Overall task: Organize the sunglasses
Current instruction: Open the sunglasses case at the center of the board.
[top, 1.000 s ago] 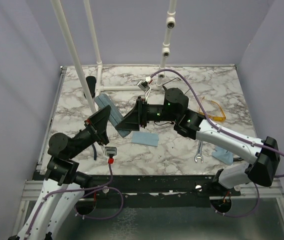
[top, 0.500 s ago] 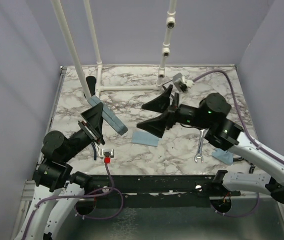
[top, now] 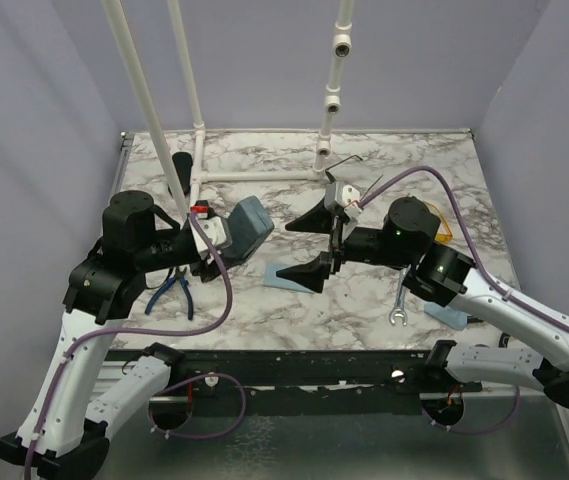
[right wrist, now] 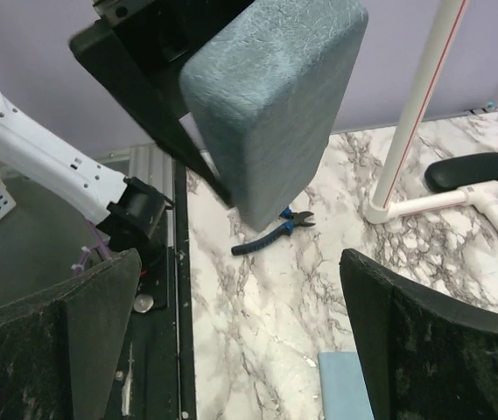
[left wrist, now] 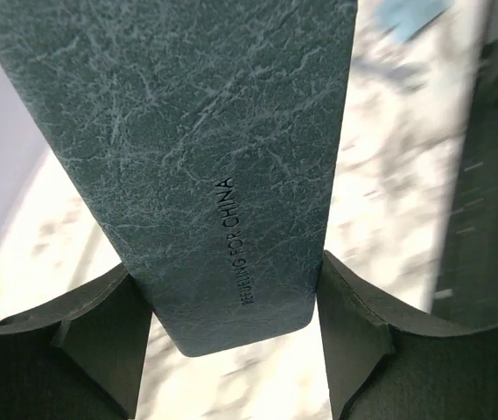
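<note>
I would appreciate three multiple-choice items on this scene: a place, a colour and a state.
1. Where are the pliers? A on the marble table; B in a basket; C on a shelf.
2. What colour is the glasses case in the left gripper? A black; B blue-grey; C orange.
3. How is the right gripper? A shut, empty; B shut on the glasses case; C open, empty.
Answers: 1 A, they lie on the marble; 2 B, its shell is blue-grey; 3 C, nothing sits between its spread fingers.

- The left arm stands high at the left; the left gripper (top: 226,236) points right, jaws clamped on the blue-grey case (top: 251,220).
- The right arm reaches left; the right gripper (top: 312,247) has its jaws spread wide.
</note>
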{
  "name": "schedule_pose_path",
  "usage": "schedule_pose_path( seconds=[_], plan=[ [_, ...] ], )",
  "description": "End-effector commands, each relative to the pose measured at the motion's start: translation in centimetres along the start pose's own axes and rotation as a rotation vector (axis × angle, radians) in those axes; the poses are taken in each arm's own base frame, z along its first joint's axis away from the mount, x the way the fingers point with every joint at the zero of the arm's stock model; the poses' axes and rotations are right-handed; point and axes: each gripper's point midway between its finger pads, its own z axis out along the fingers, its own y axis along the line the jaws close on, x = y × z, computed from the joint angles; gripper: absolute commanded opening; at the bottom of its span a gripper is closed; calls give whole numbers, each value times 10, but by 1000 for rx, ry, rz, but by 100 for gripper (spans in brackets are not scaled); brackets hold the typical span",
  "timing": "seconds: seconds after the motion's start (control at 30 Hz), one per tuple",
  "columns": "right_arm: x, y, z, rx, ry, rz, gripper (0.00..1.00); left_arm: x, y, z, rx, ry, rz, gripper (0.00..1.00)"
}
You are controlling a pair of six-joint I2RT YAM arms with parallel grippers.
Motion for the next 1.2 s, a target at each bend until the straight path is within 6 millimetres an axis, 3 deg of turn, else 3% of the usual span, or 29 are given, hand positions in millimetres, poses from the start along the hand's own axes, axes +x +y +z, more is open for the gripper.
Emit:
schedule_pose_path(
  seconds=[0.0, 0.4, 0.63, 0.8, 0.87, 1.03, 1.17],
  plan=[
    [-18, 19, 7, -128, -80, -55, 100, -44, -62, -10, 285, -195, -327, 0],
    [-26, 36, 35, -310, -170, -37, 100, -46, -62, -11, 271, -225, -281, 0],
    [-32, 46, 40, -404, -195, -65, 100, -41, -66, -11, 274, -223, -278, 0],
    [-27, 44, 49, -423, -164, -50, 98, -42, -67, -11, 281, -227, -277, 0],
    [-26, 45, 51, -438, -155, -49, 93, -43, -67, -12, 285, -230, -276, 0],
    [-28, 53, 44, -484, -155, -70, 63, -44, -69, -13, 290, -234, -277, 0],
    [-28, 56, 39, -487, -161, -82, 26, -42, -69, -11, 296, -230, -284, 0]
  ],
)
